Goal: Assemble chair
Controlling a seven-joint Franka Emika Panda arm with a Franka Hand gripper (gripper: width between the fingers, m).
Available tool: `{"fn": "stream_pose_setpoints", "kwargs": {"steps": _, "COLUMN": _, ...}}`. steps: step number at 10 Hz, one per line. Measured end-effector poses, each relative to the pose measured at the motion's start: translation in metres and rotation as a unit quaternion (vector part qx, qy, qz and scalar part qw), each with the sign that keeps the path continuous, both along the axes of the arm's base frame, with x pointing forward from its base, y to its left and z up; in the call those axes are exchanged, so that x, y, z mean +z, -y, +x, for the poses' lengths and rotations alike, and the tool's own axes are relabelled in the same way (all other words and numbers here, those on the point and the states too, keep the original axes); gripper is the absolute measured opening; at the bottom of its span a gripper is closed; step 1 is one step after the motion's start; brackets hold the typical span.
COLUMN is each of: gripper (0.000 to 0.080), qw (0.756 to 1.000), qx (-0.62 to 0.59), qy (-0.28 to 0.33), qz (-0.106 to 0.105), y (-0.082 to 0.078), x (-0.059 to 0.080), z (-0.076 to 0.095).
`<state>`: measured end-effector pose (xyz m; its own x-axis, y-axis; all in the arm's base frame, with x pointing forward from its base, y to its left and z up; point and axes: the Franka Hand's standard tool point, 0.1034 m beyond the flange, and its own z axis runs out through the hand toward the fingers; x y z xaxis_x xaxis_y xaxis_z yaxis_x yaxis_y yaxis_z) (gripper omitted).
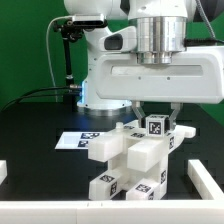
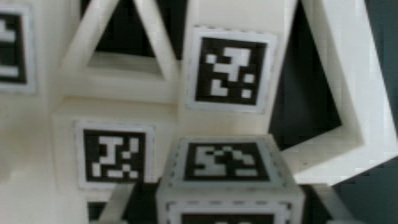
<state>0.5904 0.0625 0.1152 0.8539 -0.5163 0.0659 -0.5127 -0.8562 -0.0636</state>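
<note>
The white chair parts lie joined into one chair on its side in the middle of the black table [image 1: 30, 120]: blocky bars [image 1: 110, 145] and tagged pieces [image 1: 140, 185] fitted together. My gripper [image 1: 156, 124] hangs over the chair's right end and is shut on a small white cube [image 1: 155, 127] with a tag on its face. In the wrist view the cube [image 2: 222, 165] sits between my dark fingers [image 2: 134, 205], just above the chair. Under it are a long tagged bar [image 2: 231, 70], a tagged block [image 2: 116, 155] and a slanted frame piece [image 2: 347, 130].
The marker board [image 1: 72, 140] lies flat behind the chair at the exterior view's left. White edge blocks stand at the left [image 1: 3, 172] and right [image 1: 205, 180] of the table. A black stand [image 1: 66, 50] rises at the back left.
</note>
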Motion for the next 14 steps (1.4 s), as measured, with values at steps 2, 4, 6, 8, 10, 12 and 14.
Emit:
{"fn": "stream_pose_setpoints", "kwargs": {"steps": 2, "gripper": 0.0281, "qw": 0.997, "qx": -0.081, "qy": -0.002, "qz": 0.012, "y": 0.0016, "x": -0.0010, "z": -0.0002}}
{"fn": "stream_pose_setpoints", "kwargs": {"steps": 4, "gripper": 0.0281, "qw": 0.989, "qx": -0.147, "qy": -0.004, "qz": 0.019, "y": 0.0044, "x": -0.0011, "z": 0.0001}}
{"fn": "stream_pose_setpoints", "kwargs": {"steps": 6, "gripper": 0.0281, "qw": 0.976, "qx": -0.218, "qy": -0.006, "qz": 0.027, "y": 0.0040, "x": -0.0014, "z": 0.0002}}
{"fn": "stream_pose_setpoints", "kwargs": {"steps": 8, "gripper": 0.0281, "qw": 0.950, "qx": -0.311, "qy": -0.009, "qz": 0.038, "y": 0.0028, "x": -0.0017, "z": 0.0001}}
{"fn": "stream_pose_setpoints", "kwargs": {"steps": 10, "gripper": 0.0281, "qw": 0.918, "qx": -0.393, "qy": -0.013, "qz": 0.052, "y": 0.0020, "x": -0.0017, "z": 0.0001}}
{"fn": "stream_pose_setpoints", "kwargs": {"steps": 12, "gripper": 0.0281, "qw": 0.879, "qx": -0.472, "qy": -0.020, "qz": 0.067, "y": 0.0013, "x": -0.0017, "z": 0.0002}}
{"fn": "stream_pose_setpoints", "kwargs": {"steps": 14, "gripper": 0.0281, "qw": 0.824, "qx": -0.559, "qy": -0.028, "qz": 0.087, "y": 0.0003, "x": -0.0023, "z": 0.0007}}
